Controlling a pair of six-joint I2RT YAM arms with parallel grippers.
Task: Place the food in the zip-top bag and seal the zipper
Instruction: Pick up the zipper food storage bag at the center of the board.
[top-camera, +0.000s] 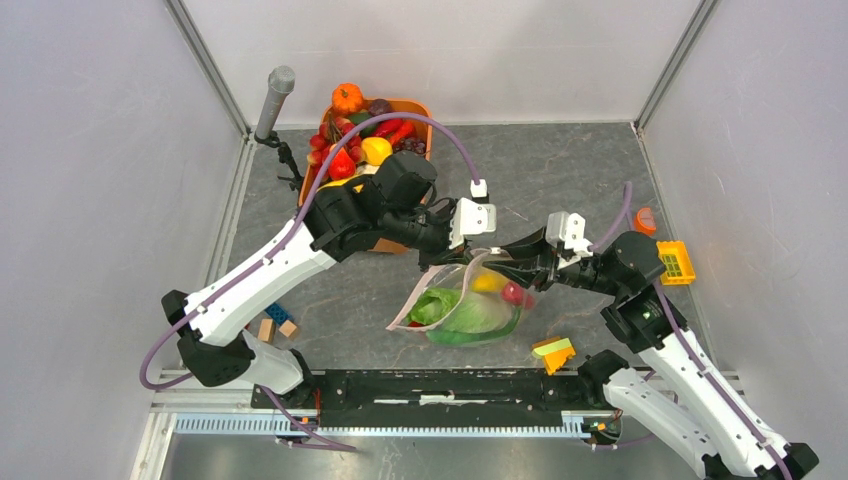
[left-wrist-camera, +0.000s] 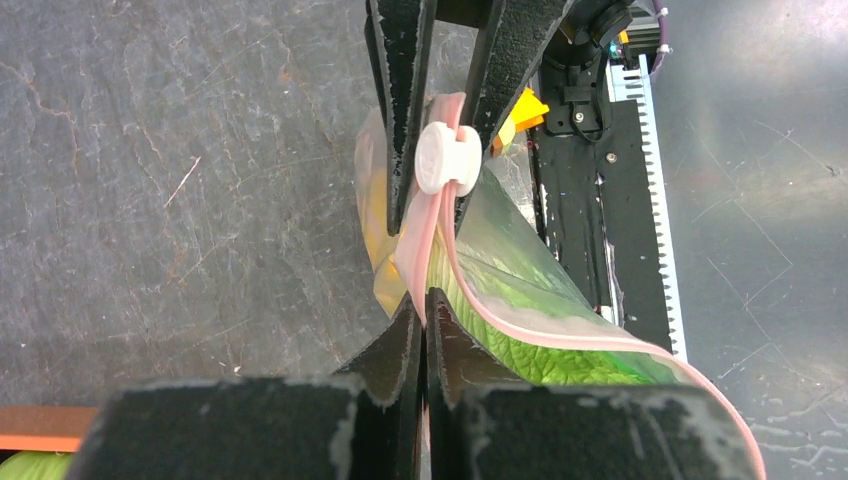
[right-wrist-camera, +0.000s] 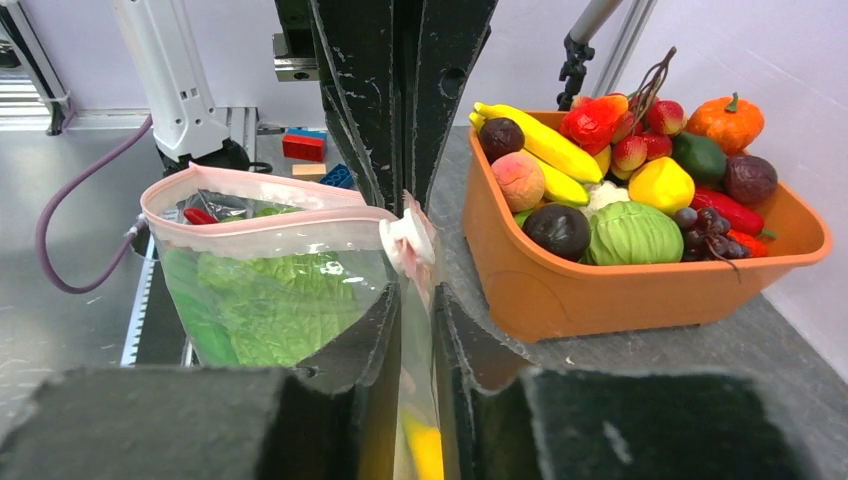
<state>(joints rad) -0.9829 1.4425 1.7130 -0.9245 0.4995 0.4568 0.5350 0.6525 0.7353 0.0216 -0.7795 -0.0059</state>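
Zip-top bag (top-camera: 470, 315) mid surface (top-camera: 560, 170); food inside: cabbage (right-wrist-camera: 270, 300), banana (top-camera: 488, 283), chili (right-wrist-camera: 198, 215); mouth partly open. Left claw (left-wrist-camera: 425, 325) pinched tight on zipper (left-wrist-camera: 560, 335); right claw (right-wrist-camera: 417, 305) narrow, clamped at white slider (left-wrist-camera: 447, 158). Risks: slider slips out of grip, or strip buckles btwn claws, leaving a gap; hard pull could drag bag.

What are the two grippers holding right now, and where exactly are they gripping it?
Both hold the zip-top bag by its pink zipper: the left gripper pinches the strip, and the right gripper clamps it at the white slider.
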